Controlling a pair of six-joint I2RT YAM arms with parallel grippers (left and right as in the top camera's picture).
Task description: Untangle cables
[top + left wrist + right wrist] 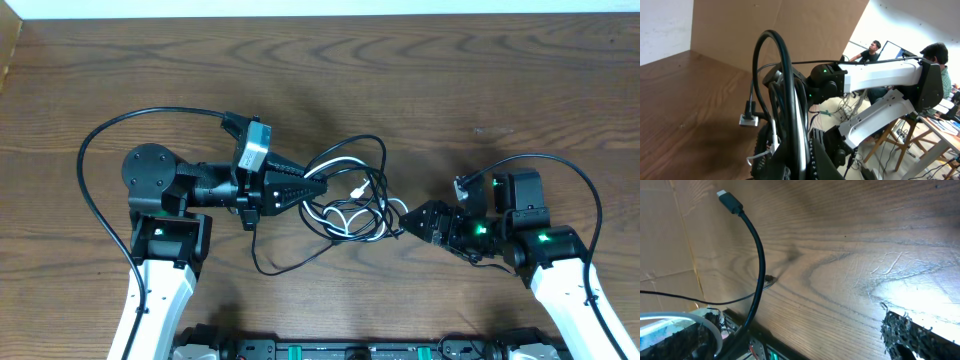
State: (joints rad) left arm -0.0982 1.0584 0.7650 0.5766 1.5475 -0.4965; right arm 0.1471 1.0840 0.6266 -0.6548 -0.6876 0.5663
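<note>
The cables (350, 200) hang tangled from my left gripper, above the middle of the table: thin black loops with a white cord (345, 215) among them. My left gripper (322, 188) points right into the tangle's left side and is shut on the cables. In the left wrist view, black cable loops (782, 90) rise from between the fingers, beside a white cord (774, 145) and a small plug (749, 119). My right gripper (407, 222) stands open at the tangle's right edge. In the right wrist view, a black cable (757, 265) with a plug end (729, 201) crosses between the wide-open fingers (920, 340).
The wooden table (450, 80) stretches behind the tangle. A thick black arm cable (95, 200) arcs round the left arm, and another (590, 195) loops by the right arm. The table's front edge with equipment (350, 350) lies close below the tangle.
</note>
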